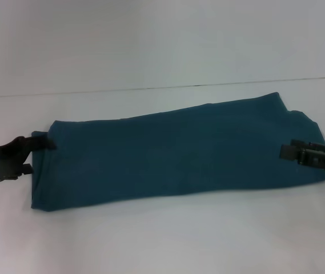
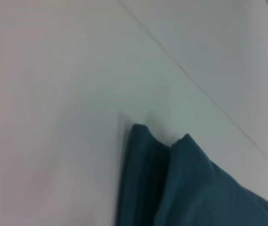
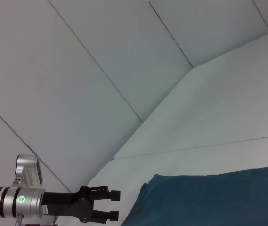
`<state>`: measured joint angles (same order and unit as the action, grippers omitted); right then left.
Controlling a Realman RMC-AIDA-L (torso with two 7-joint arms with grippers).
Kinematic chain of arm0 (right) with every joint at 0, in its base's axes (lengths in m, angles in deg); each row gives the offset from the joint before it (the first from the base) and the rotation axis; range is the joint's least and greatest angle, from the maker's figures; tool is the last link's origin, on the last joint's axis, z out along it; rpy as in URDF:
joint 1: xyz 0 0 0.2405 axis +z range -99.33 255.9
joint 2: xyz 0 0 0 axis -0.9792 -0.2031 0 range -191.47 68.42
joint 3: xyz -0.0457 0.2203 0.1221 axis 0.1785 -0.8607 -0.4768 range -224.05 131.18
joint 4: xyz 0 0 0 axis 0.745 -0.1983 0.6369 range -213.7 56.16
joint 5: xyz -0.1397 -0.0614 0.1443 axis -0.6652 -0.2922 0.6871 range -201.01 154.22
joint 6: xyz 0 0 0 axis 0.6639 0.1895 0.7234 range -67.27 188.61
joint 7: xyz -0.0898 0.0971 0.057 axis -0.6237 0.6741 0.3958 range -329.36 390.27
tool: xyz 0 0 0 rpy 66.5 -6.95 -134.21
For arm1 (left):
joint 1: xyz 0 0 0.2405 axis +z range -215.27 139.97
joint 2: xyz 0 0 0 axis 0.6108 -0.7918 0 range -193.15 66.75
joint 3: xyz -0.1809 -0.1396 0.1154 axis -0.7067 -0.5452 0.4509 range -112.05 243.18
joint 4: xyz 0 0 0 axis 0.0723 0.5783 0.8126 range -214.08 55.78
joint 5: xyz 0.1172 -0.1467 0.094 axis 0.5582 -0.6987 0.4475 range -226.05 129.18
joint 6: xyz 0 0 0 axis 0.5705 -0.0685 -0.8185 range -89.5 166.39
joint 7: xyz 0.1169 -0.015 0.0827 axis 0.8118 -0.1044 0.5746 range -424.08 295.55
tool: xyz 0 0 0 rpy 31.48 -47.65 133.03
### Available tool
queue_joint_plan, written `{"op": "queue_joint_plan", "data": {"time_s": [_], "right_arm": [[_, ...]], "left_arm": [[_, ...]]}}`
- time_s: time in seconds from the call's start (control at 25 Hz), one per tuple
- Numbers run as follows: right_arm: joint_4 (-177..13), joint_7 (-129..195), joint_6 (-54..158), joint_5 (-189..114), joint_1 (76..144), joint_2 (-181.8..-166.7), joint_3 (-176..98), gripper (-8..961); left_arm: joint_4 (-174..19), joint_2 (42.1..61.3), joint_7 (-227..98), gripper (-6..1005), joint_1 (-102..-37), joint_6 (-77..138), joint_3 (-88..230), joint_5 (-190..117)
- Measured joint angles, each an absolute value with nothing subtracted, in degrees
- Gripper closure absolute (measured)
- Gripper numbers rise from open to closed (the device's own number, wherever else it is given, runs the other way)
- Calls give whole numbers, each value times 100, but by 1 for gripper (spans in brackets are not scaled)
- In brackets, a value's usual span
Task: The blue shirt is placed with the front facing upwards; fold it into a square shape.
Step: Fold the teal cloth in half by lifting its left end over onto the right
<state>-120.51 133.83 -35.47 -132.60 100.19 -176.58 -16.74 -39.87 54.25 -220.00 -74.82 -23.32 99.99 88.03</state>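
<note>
My left gripper [image 1: 47, 144], jaws parted, meets the blue shirt [image 1: 173, 151]'s end; my right gripper [image 1: 286, 151] 's opening I cannot tell. A shallow pinch could catch only the top layer, so the long fold would slide apart.

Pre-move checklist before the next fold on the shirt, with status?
1. Blue shirt folded into a long band across the table: ok.
2. Left hand at the band's left end, upper finger touching the edge: ok.
3. Right hand over the right end: ok.
4. Either hand actually clamped on fabric: left no, its jaws are open; right cannot tell.
5. Square shape reached: not ok, still long and narrow.
6. Left end layers lined up: not ok, two corners stick out in the left wrist view.
</note>
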Motion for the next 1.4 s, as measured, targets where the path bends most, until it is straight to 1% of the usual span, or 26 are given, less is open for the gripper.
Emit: {"op": "queue_joint_plan", "data": {"time_s": [0.56, 1.4], "right_arm": [[-11949, 13338, -3531, -13267, 10021, -17650, -1672, 39], [-11955, 13355, -3530, -13244, 10025, -17649, -1672, 38]], "left_arm": [[-3959, 5610, -20827, 98, -7493, -1792, 10181, 8790], [-3986, 5616, -20873, 99, -7453, -1699, 10318, 9105]]}}
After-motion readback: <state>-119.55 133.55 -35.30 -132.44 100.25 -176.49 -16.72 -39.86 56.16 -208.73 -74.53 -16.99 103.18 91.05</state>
